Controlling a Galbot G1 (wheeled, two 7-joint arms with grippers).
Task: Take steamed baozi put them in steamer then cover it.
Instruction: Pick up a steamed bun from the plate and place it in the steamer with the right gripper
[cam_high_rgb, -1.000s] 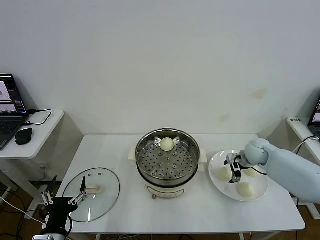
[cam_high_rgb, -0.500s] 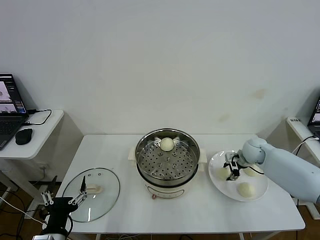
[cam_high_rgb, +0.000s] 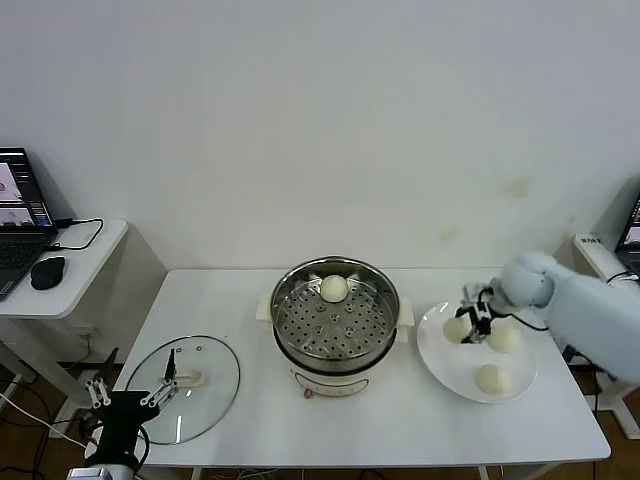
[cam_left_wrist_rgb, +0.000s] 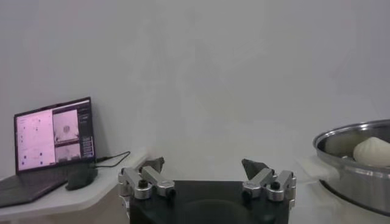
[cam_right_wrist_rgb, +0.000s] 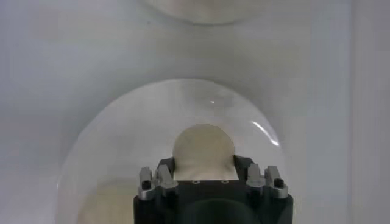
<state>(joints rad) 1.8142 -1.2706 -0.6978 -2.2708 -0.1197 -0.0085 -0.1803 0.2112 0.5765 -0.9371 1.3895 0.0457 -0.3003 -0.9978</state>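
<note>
My right gripper is shut on one steamed baozi, a cream-white bun, and holds it just above the left part of the white plate. In the right wrist view the bun sits between the fingers, with the plate below it. Two more baozi lie on the plate. The steel steamer stands mid-table with one baozi on its perforated tray. The glass cover lies flat on the table at the left. My left gripper is parked open at the front left corner.
A side table at the far left carries a laptop and a mouse. In the left wrist view the laptop is ahead and the steamer's rim off to one side. Bare tabletop lies in front of the steamer.
My right gripper has shut on a baozi from the plate's left side and lifted it up and back a little. The left arm has barely moved.
</note>
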